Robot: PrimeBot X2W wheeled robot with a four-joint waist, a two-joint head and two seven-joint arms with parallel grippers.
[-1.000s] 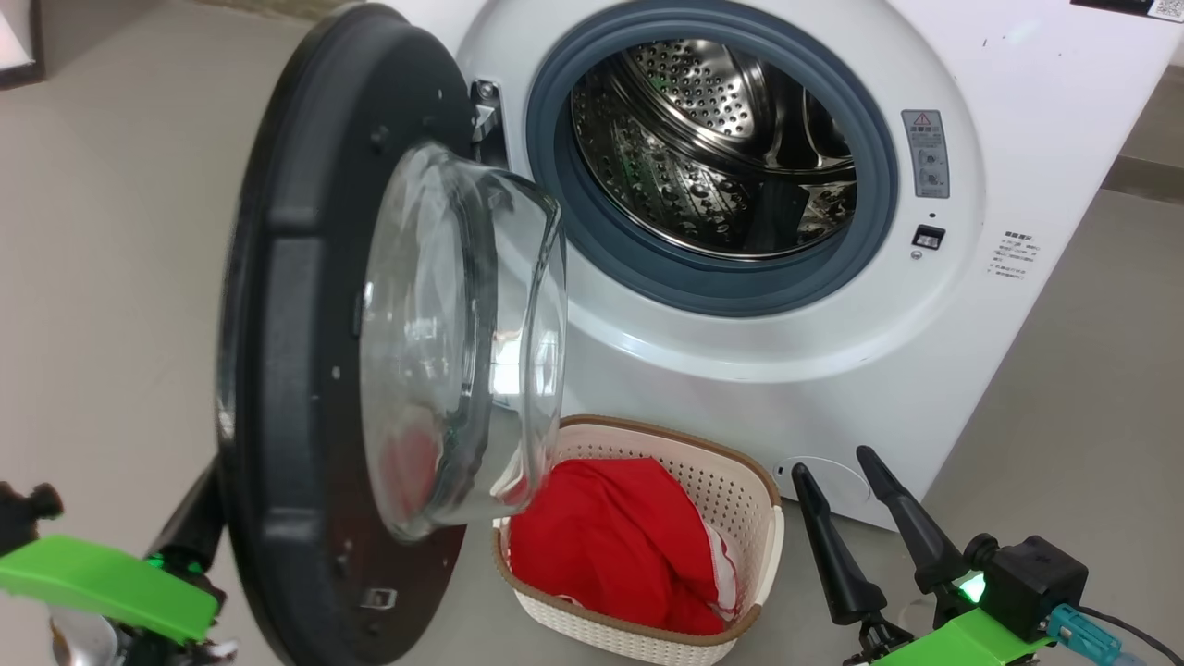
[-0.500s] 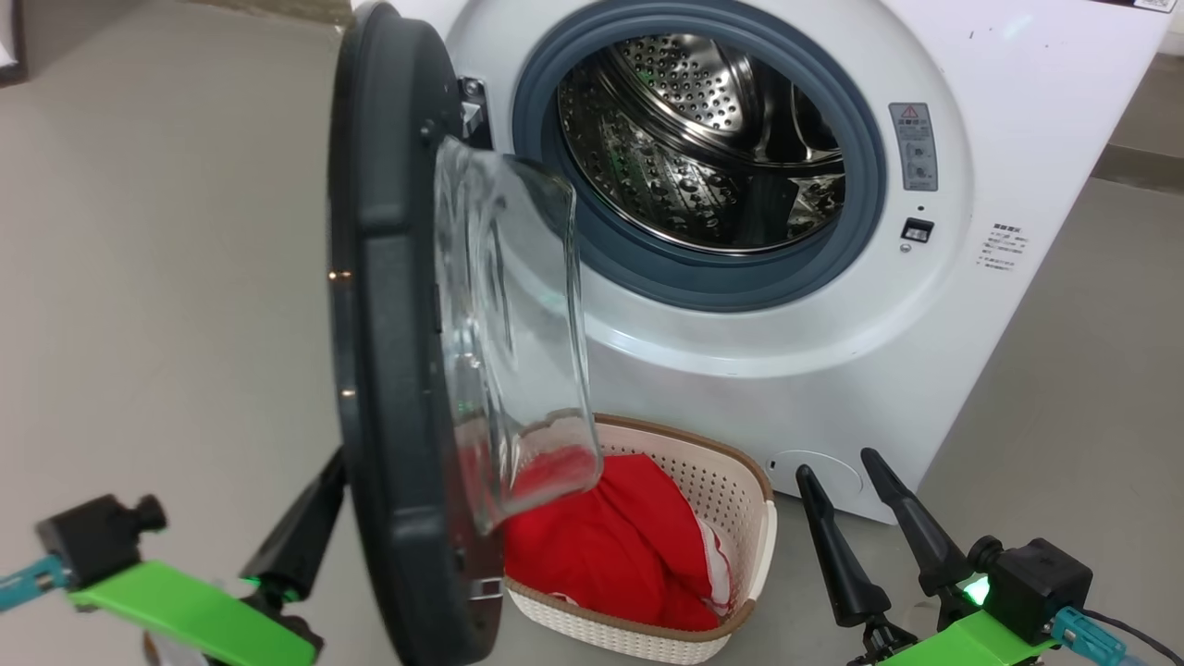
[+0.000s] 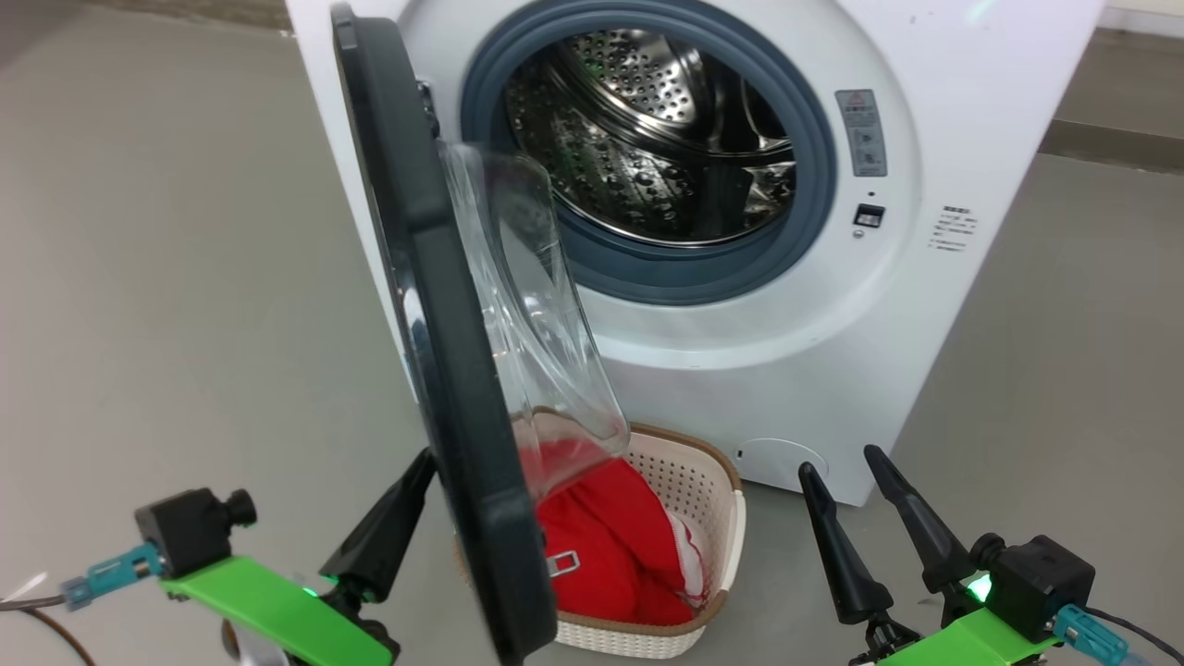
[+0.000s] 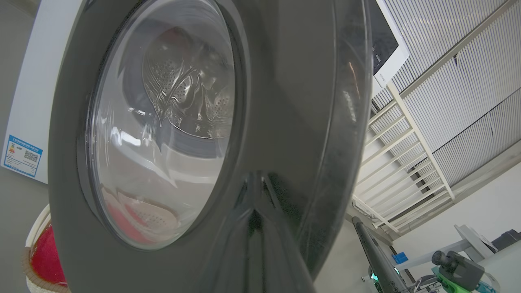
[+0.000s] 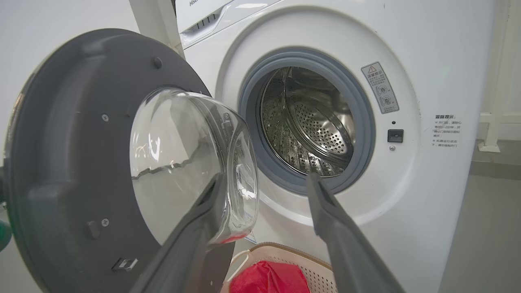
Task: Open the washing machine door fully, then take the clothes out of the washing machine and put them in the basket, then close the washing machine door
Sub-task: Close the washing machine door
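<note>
The washing machine [image 3: 814,351] stands with its steel drum [image 3: 647,120] bare. Its door [image 3: 435,305] is half swung, seen nearly edge-on, the glass bowl [image 3: 536,314] bulging toward the opening. My left gripper [image 3: 379,536] is shut, its tip pressed on the door's [image 4: 285,101] glossy outer face low down. Red clothes [image 3: 610,555] lie in the cream basket [image 3: 694,462] on the floor under the door. My right gripper [image 3: 837,462] hangs open at the lower right, apart from everything. In the right wrist view its fingers [image 5: 325,211] frame the door [image 5: 69,142] and the drum opening.
Grey floor [image 3: 166,277] lies left and right of the machine. A round flap [image 3: 777,458] sits low on the front, and a latch socket [image 3: 868,215] right of the rubber ring. A blue label [image 4: 22,155] marks the machine's front. White railing [image 4: 407,134] stands beyond.
The door has swung from showing its inner face to nearly edge-on, toward the opening. My left gripper has followed behind it, rightward. The head camera has shifted; the right gripper has moved with it.
</note>
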